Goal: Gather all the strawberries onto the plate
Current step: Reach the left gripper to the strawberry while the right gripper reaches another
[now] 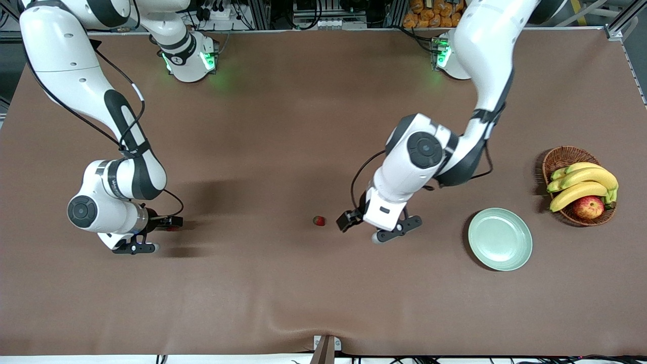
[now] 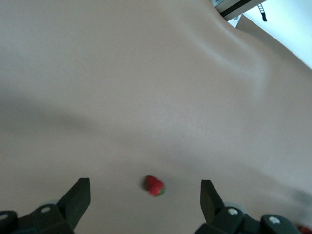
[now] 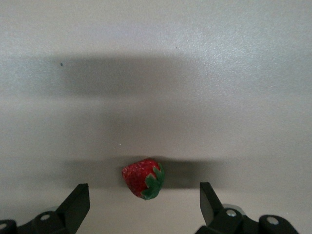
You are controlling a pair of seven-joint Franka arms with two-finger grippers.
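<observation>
While no writing reads, each wide pincer [image 2: 145,197] [image 3: 144,200] hovers over a strawberry [image 2: 154,185] [image 3: 143,178].

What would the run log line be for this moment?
left gripper: open over strawberry | right gripper: open over second strawberry | plate: no berries | basket: bananas, apple

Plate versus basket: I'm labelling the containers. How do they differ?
The plate is pale green, glossy and shallow; the basket is brown woven wicker. The plate holds nothing; the basket holds bananas and an apple. The plate lies nearer the front camera than the basket. Both are round, at the left arm's end.
</observation>
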